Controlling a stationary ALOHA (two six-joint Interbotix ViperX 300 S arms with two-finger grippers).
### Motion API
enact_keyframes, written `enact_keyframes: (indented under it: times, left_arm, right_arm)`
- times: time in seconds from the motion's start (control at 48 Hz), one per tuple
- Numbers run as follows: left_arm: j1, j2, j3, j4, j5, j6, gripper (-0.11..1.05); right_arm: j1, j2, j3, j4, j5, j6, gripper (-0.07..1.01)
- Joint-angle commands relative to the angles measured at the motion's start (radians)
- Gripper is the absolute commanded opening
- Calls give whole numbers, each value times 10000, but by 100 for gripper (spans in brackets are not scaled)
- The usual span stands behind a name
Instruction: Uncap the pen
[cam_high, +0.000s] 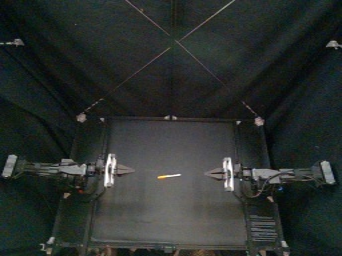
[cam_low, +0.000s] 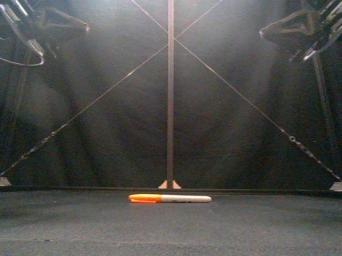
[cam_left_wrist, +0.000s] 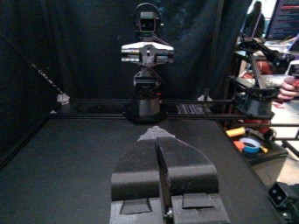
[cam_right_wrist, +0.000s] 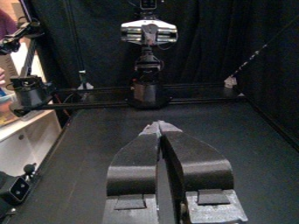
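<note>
Lying capped on the bench (cam_high: 134, 215), your pen (cam_high: 168, 177) sits between the left hand (cam_high: 123, 172) and right hand (cam_high: 214, 173), both pinched together, empty.

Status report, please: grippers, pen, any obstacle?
Left gripper shut, right gripper shut, both empty. Pen capped, flat on table between them. Nothing in the way.

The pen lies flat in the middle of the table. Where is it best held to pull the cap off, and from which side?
Probably from above, jaws across its length, since the pen lies flat, lengthwise between the arms. Its orange cap points to the left gripper, the white barrel to the right gripper; each takes its near end. Both are shut and must open first.
</note>
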Motion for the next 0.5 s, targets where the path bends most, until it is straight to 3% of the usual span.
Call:
enact_keyframes:
  times: [0.021, 0.125, 0.229, 0.417, 0.5]
  left_arm:
    - [46, 859, 15, 15, -997, 61, -7]
    - [46, 1703, 15, 92, -1825, 61, -5]
    - [92, 2669, -92, 123, -2178, 46, -3]
    - [77, 4418, -552, 61, -2178, -15, -2]
    - [46, 5047, -629, 31, -2148, -15, -2]
  right_arm:
    - [-31, 552, -31, 31, -199, 31, 1]
    - [-169, 1917, -215, 169, -476, 61, 2]
    - [-399, 3651, -767, 307, -660, 77, 3]
    - [-997, 7133, -2362, 276, -644, 61, 8]
    - [-1089, 8575, -3083, 199, -614, 61, 28]
